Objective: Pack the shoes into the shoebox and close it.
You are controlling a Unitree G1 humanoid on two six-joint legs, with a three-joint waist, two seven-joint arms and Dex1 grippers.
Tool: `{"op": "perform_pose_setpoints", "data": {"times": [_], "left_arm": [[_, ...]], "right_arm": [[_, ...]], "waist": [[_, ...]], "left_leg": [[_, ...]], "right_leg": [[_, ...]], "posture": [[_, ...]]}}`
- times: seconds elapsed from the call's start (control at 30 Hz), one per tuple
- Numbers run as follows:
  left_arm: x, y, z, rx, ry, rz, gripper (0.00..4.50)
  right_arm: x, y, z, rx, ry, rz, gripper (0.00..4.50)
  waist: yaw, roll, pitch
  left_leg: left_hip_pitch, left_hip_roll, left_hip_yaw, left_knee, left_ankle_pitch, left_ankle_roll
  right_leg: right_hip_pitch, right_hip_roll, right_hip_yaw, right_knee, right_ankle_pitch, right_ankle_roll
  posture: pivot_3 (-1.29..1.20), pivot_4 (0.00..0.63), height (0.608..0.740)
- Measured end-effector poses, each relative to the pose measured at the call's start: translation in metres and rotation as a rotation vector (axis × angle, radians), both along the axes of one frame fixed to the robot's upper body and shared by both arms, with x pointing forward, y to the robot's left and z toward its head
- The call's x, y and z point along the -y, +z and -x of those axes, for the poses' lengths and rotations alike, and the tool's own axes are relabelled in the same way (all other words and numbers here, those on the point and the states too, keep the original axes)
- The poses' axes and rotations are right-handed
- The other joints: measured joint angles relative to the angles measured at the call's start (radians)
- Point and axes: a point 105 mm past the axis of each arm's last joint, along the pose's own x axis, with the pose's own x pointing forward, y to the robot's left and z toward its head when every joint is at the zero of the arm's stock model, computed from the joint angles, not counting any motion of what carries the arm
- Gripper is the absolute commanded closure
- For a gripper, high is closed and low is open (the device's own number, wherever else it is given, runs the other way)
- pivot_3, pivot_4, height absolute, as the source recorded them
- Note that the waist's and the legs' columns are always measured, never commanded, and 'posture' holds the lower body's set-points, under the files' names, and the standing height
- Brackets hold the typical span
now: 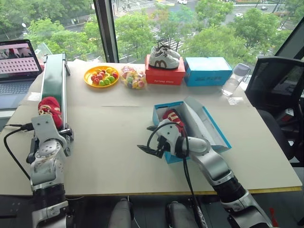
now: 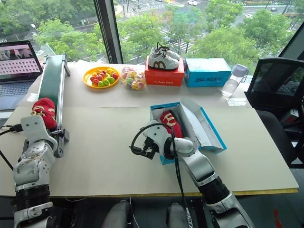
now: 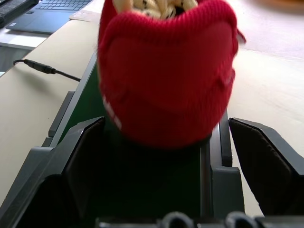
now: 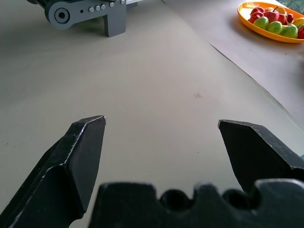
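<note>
We start at the green conveyor belt (image 1: 53, 85) on the left of the counter (image 1: 109, 147): one red shoe (image 1: 50, 109) sits at its near end, with our left hand (image 3: 166, 142) spread wide either side of the heel, not yet gripping. The shoe looks knitted, soft and light, so we judge a gentle squeeze across the heel or collar should hold it without crushing much. Right of the belt, the shoebox (image 1: 209, 130) lies open with the other red shoe (image 2: 169, 122) already inside; our right hand (image 4: 161, 137) hovers released and empty between belt and box. The left wrist view shows the knit texture and fingers (image 3: 83, 152) flanking it; the head views show the box.
</note>
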Motion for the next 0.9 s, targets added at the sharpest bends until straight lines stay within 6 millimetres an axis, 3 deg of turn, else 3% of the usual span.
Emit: {"op": "perform_pose_setpoints", "data": {"times": [0.17, 0.27, 0.33, 0.4, 0.47, 0.53, 0.6, 0.7, 0.77, 0.9], "left_arm": [[0.006, -0.001, -0.003, 0.032, -0.017, 0.044, 1.76], [0.016, 0.004, -0.01, 0.137, -0.044, 0.144, 1.82], [0.031, 0.019, -0.018, 0.239, -0.129, 0.148, 1.82], [0.054, 0.043, -0.023, 0.36, -0.25, 0.141, 1.82], [0.093, 0.073, -0.025, 0.495, -0.434, 0.14, 1.82], [0.144, 0.092, -0.023, 0.565, -0.669, 0.168, 1.82], [0.175, 0.091, -0.017, 0.557, -0.815, 0.223, 1.82], [0.202, 0.071, -0.007, 0.475, -0.946, 0.328, 1.82], [0.214, 0.061, -0.003, 0.422, -1.0, 0.364, 1.82], [0.247, 0.068, 0.008, 0.421, -1.14, 0.404, 1.82]], "right_arm": [[0.004, 0.0, -0.001, 0.002, -0.009, 0.009, 0.0], [0.005, 0.0, -0.002, 0.004, -0.014, 0.007, 0.0], [0.005, 0.002, -0.003, -0.004, -0.02, -0.006, 0.0], [0.004, 0.012, -0.014, -0.085, -0.102, -0.136, 0.0], [0.011, 0.041, -0.044, -0.238, -0.275, -0.394, 0.0], [0.015, 0.078, -0.06, -0.443, -0.343, -0.686, 0.0], [0.021, 0.084, -0.064, -0.602, -0.355, -0.805, 0.0], [0.049, 0.07, -0.071, -0.813, -0.447, -0.94, 0.0], [0.049, 0.072, -0.067, -0.876, -0.423, -0.967, 0.0], [0.039, 0.094, -0.056, -0.888, -0.337, -0.973, 0.0]], "waist": [[0.0, 0.0, 0.0], [0.006, 0.0, 0.0], [0.011, -0.002, -0.001], [0.011, -0.004, -0.001], [0.011, -0.004, -0.001], [0.013, -0.003, -0.002], [0.013, -0.004, -0.003], [0.012, -0.004, -0.003], [-0.001, -0.002, -0.002], [-0.017, -0.002, -0.002]], "left_leg": [[0.001, 0.0, 0.0, 0.0, 0.0, 0.0], [0.001, 0.0, 0.0, 0.0, 0.0, 0.0], [0.0, 0.0, 0.0, 0.001, 0.0, -0.001], [-0.002, 0.0, 0.0, 0.001, 0.001, -0.001], [-0.003, 0.001, 0.0, 0.001, 0.002, -0.003], [-0.002, 0.001, 0.0, 0.001, 0.002, -0.003], [-0.002, 0.001, 0.0, 0.0, 0.003, -0.001], [-0.005, 0.001, 0.0, 0.0, 0.007, 0.006], [-0.006, 0.001, -0.001, -0.001, 0.007, 0.006], [-0.005, 0.001, -0.001, -0.001, 0.007, 0.007]], "right_leg": [[0.0, 0.0, 0.0, 0.001, 0.0, 0.0], [0.0, 0.0, 0.0, 0.001, 0.0, 0.0], [0.001, 0.0, 0.0, 0.001, 0.0, 0.0], [0.0, 0.0, 0.0, 0.0, 0.001, 0.0], [-0.002, 0.0, 0.0, 0.001, 0.003, -0.001], [0.0, 0.0, 0.0, 0.002, 0.003, -0.001], [0.001, 0.0, -0.001, 0.001, 0.003, -0.001], [-0.002, 0.0, -0.001, -0.001, 0.003, -0.001], [-0.004, 0.001, 0.0, 0.0, 0.003, -0.001], [-0.003, 0.001, 0.0, 0.0, 0.003, 0.0]], "posture": [[0.0, 0.15, 0.736], [0.0, 0.15, 0.736], [0.0, 0.15, 0.736], [0.0, 0.15, 0.736], [0.0, 0.15, 0.736], [0.0, 0.15, 0.736], [0.0, 0.15, 0.736], [0.0, 0.15, 0.736], [0.0, 0.15, 0.736], [0.0, 0.15, 0.736]]}}
